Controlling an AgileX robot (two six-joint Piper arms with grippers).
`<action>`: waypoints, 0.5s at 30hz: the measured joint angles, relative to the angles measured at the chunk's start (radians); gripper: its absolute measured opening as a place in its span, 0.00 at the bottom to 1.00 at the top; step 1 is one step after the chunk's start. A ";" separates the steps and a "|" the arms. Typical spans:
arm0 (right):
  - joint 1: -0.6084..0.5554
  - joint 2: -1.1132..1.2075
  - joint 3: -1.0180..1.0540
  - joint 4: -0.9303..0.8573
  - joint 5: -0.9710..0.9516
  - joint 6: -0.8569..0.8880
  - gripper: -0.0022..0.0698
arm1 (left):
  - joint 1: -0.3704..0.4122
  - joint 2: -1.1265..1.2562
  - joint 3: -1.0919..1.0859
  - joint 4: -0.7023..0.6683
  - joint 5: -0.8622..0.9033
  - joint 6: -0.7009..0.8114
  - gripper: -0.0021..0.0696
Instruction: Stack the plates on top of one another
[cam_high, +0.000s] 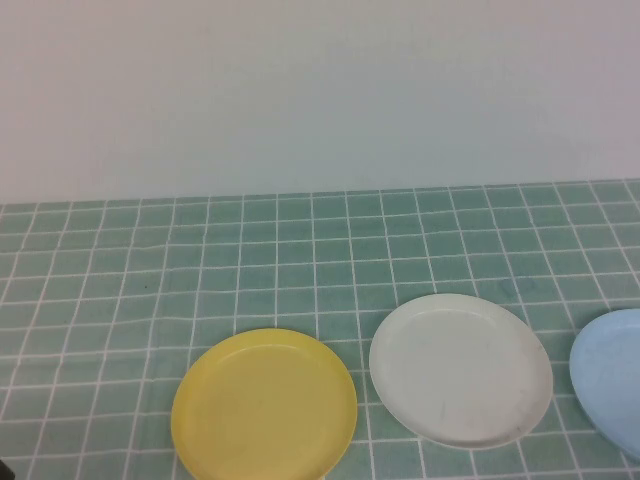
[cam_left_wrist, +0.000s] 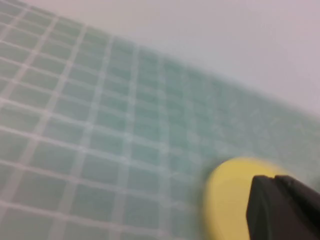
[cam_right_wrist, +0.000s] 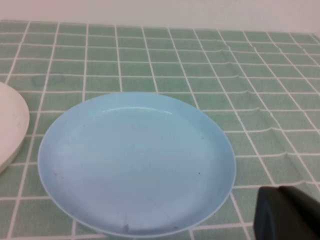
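Three plates lie apart in a row near the table's front. The yellow plate (cam_high: 264, 407) is at the left, the white plate (cam_high: 460, 370) in the middle, and the light blue plate (cam_high: 612, 375) at the right edge, partly cut off. My left gripper (cam_left_wrist: 285, 205) shows as a dark tip over the near side of the yellow plate (cam_left_wrist: 227, 195). My right gripper (cam_right_wrist: 287, 212) shows as a dark tip just beside the light blue plate (cam_right_wrist: 135, 162), with the white plate's edge (cam_right_wrist: 10, 125) beyond. Only a dark bit of my left gripper shows in the high view, at the bottom left corner.
A green tablecloth with a white grid (cam_high: 300, 260) covers the table. A plain white wall (cam_high: 320, 90) stands behind it. The cloth has slight wrinkles (cam_right_wrist: 255, 110) beside the blue plate.
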 joint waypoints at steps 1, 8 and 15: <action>0.000 0.000 0.000 0.000 0.000 0.000 0.03 | 0.000 0.000 0.000 0.000 -0.007 0.000 0.03; 0.000 0.000 0.000 0.000 0.000 0.000 0.03 | 0.000 0.000 0.000 -0.483 -0.227 0.000 0.03; 0.000 0.000 0.000 0.000 0.000 0.000 0.03 | 0.000 0.000 0.000 -0.559 -0.307 0.002 0.03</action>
